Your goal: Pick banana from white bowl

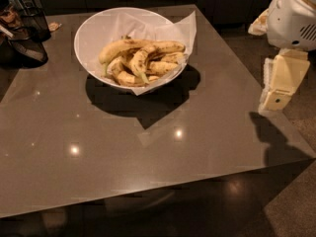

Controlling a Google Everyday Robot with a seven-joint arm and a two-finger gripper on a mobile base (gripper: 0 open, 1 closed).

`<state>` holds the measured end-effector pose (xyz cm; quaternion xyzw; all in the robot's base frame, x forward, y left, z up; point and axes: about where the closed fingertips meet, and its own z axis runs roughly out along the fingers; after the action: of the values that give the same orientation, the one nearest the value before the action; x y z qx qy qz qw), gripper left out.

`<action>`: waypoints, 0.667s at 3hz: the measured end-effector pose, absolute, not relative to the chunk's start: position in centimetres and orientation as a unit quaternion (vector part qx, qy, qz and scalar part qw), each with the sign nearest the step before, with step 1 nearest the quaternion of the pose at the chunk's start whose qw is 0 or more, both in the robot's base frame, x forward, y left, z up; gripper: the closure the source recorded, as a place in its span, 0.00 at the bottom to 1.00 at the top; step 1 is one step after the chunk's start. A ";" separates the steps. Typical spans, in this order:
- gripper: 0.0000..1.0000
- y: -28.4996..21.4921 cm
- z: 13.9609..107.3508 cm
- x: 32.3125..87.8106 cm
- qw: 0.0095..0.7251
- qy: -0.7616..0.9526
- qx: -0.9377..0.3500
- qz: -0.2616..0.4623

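Note:
The white bowl [94, 31] stands at the far middle of the brown table, lined with white paper whose corners stick out over the rim. Several ripe yellow bananas lie piled in it. One long curved speckled banana [122, 47] lies across the top of the pile. My gripper [279, 83], a cream-coloured block under the white arm, hangs at the right edge of the table. It is well to the right of the bowl, apart from it, and holds nothing that I can see.
Dark containers [27, 38] stand at the table's far left corner. The table [148, 147] is glossy brown, with its right edge just below my gripper and the floor beyond it. My white arm body [296, 14] fills the upper right.

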<state>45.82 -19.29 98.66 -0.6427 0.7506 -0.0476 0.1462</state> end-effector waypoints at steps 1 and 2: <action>0.00 -19.4 98.7 45.9 0.151 0.745 -0.648 -0.050; 0.00 -18.3 99.6 48.4 0.150 0.730 -0.665 -0.053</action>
<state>48.38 -18.32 99.57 -0.6648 0.7298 -0.0532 0.1504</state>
